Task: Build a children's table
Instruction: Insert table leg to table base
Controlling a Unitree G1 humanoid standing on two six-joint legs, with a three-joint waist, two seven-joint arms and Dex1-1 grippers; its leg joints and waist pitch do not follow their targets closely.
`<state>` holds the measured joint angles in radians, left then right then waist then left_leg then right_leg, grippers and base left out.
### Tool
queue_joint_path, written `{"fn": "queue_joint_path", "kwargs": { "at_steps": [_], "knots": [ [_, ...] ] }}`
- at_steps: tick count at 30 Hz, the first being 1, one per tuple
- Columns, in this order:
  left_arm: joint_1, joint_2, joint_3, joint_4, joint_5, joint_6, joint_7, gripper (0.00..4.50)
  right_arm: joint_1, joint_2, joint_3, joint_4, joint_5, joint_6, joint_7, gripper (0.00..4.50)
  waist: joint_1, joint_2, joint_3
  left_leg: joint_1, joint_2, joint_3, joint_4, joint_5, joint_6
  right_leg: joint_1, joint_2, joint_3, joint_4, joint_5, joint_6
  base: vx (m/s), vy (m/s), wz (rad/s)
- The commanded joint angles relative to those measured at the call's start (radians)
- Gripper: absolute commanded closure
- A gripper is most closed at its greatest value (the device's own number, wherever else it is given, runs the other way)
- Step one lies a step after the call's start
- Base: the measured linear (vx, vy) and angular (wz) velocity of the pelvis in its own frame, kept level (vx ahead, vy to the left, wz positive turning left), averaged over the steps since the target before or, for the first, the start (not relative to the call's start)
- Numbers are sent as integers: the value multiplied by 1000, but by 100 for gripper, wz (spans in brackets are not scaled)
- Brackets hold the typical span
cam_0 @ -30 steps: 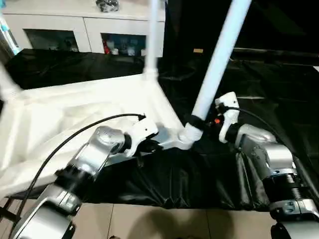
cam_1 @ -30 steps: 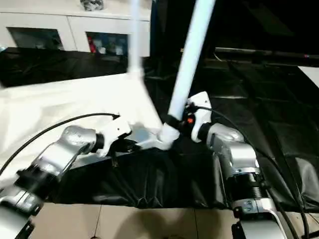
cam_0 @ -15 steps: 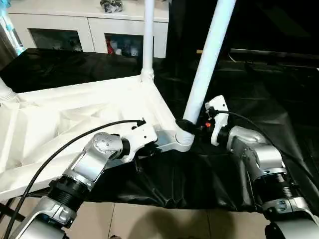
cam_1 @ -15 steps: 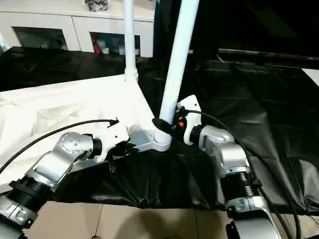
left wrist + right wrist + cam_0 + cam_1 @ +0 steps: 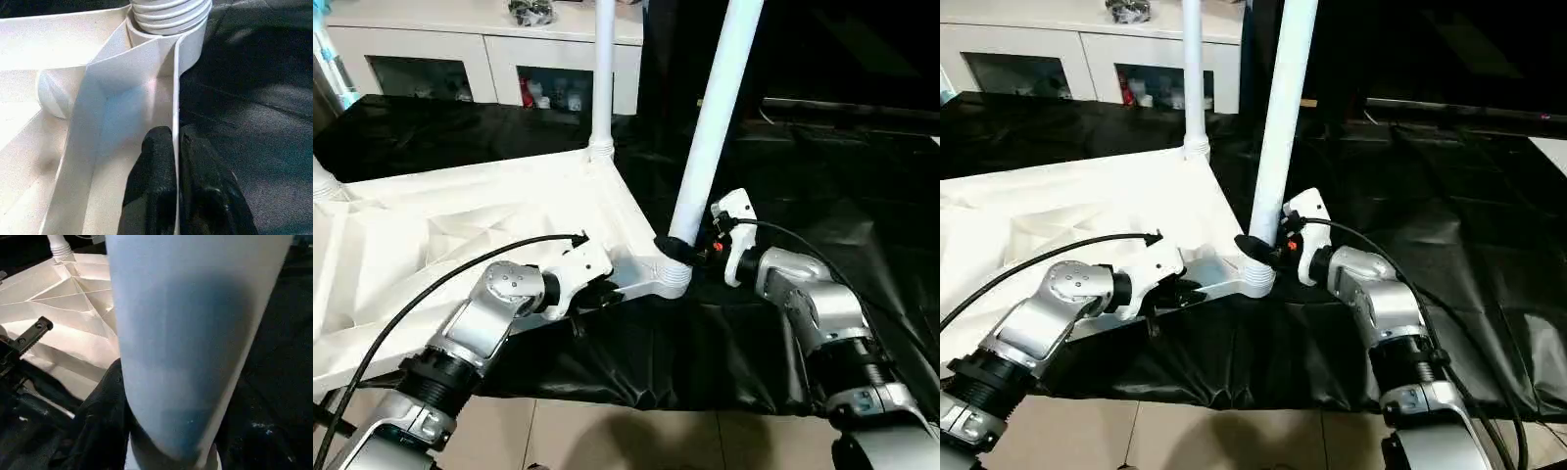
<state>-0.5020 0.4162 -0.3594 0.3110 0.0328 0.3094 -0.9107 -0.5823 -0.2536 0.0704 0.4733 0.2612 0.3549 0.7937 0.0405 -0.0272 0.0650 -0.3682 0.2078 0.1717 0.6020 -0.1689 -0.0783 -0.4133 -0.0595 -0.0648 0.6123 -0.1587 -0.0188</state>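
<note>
Your left gripper (image 5: pixel 175 161) pinches the white ribbed plastic tabletop (image 5: pixel 460 225) rim at 7 o'clock. Your right gripper (image 5: pixel 674 247) clamps the long white tapered tube leg (image 5: pixel 715 117) at centre, above its round corner socket (image 5: pixel 672 279). A tilted leg may jam or pop out.

**Robot body, as seen**

Silver, rounded forearm segments are seen on both arms, with black ribbed collars near the elbows. White wrist housings sit ahead of the left gripper (image 5: pixel 597 294) and right gripper (image 5: pixel 677 247). Black fingers (image 5: pixel 159 161) are matte, blunt-tipped. A black cable is looped along each forearm. A small red-orange mark is noted on the right wrist.
</note>
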Motion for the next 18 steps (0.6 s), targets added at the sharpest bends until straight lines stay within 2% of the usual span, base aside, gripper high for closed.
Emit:
{"fn": "queue_joint_path", "kwargs": {
  "at_steps": [1,4,10,15,18],
  "knots": [
    [10,10,8,25,9,10,6,436,-17,3,4,6,-12,-17,6,261,4,-5,-73,9,14,-1,-67,-233,8,50,-68,42,-84,-379,-147,0,0,0],
    [18,10,5,23,3,13,-7,449,-28,8,3,25,-17,-27,2,261,3,-7,-73,7,14,-2,-67,-232,7,52,-68,41,-84,-387,-142,0,0,0],
    [24,-1,27,22,-25,3,-11,450,-44,12,8,62,-27,-36,1,261,2,-10,-75,6,14,0,-66,-213,14,52,-68,42,-79,-348,-158,0,0,0],
    [40,4,37,2,-41,-4,-21,450,-56,15,10,105,-36,-33,8,261,-3,-12,-71,6,14,-1,-66,-235,12,51,-70,41,-86,-412,-139,0,0,0],
    [43,5,41,-10,-49,3,-25,450,-60,18,9,128,-40,-38,12,261,-3,-12,-73,6,14,-1,-66,-225,15,50,-70,42,-84,-402,-139,0,0,0]
  ]
}}
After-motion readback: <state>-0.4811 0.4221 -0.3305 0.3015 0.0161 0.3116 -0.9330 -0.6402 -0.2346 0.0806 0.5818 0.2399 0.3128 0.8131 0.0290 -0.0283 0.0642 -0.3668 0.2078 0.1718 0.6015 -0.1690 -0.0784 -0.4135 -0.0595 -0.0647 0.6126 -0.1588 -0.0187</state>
